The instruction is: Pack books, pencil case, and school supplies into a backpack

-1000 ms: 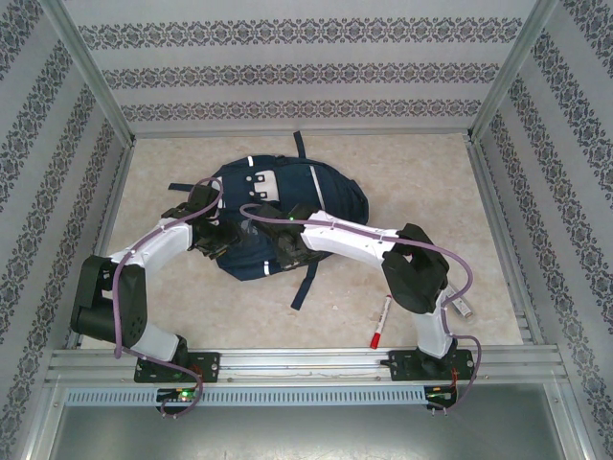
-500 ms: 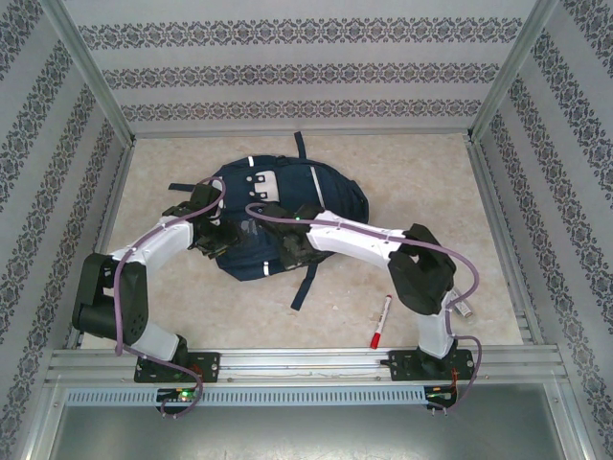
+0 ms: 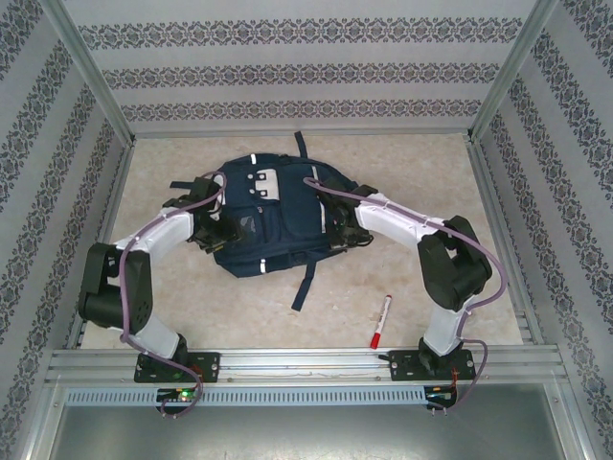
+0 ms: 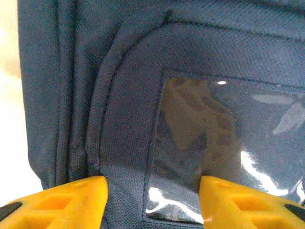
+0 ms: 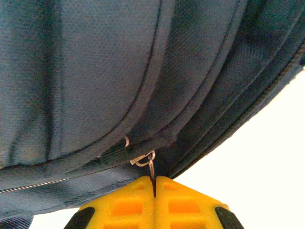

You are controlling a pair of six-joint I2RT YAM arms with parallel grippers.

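On the table (image 3: pixel 431 182) the backpack (image 3: pixel 278 230) lay flat near the middle, front side up, in much the same place as a second before. The big change was the right arm (image 3: pixel 402 222): it had swung from the backpack's near edge round to its right flank. The right pincer (image 5: pixel 153 185) had closed fully in that second and was clamped on the metal zip pull (image 5: pixel 150 164), with the slider just above its tips. I judged that the arm was dragging the zip along the backpack's side. Whether that run opened or closed the main compartment I could not tell. The left pincer (image 4: pixel 152 198) had barely moved. Its jaws stood about half apart, pressed on the front pocket beside the clear window (image 4: pixel 214 143) and gripping nothing, seemingly to steady the bag against the pull. The marker pen (image 3: pixel 380 321) had stayed on the table, near the right arm's base and well apart from the backpack, so that item at least was not yet packed.
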